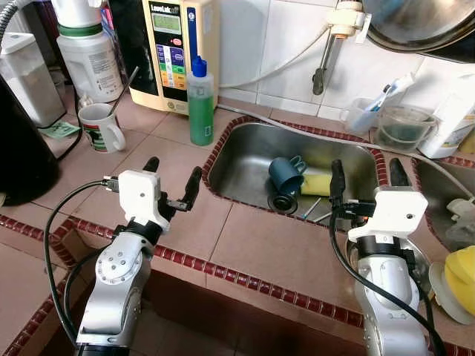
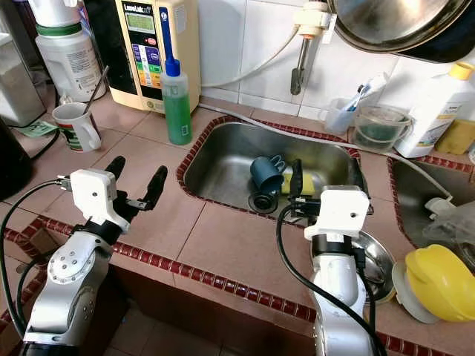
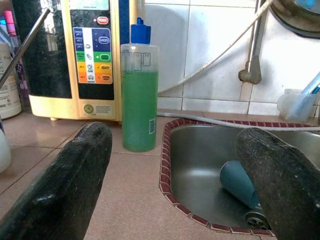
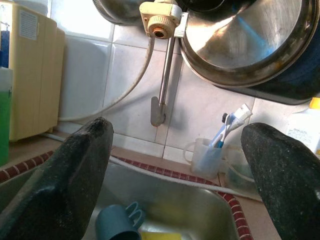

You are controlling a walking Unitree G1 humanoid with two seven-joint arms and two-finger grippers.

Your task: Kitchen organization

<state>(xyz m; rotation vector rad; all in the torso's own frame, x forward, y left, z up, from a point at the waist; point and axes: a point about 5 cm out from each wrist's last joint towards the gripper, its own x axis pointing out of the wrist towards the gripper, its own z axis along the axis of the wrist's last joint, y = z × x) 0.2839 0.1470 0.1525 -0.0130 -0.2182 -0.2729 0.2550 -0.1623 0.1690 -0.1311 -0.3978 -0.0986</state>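
Note:
A dark blue cup lies on its side in the steel sink, next to a yellow sponge and the drain. A green soap bottle with a blue cap stands on the tiled counter at the sink's left rim. My left gripper is open over the counter left of the sink, nothing between its fingers. My right gripper is open above the sink's near right corner, holding nothing. The left wrist view shows the bottle and cup ahead.
A white mug with a spoon, a cream water dispenser and a white jug stand at the back left. A tap, toothbrush cup and clear tub line the back wall. A steel dish and yellow bowl lie right.

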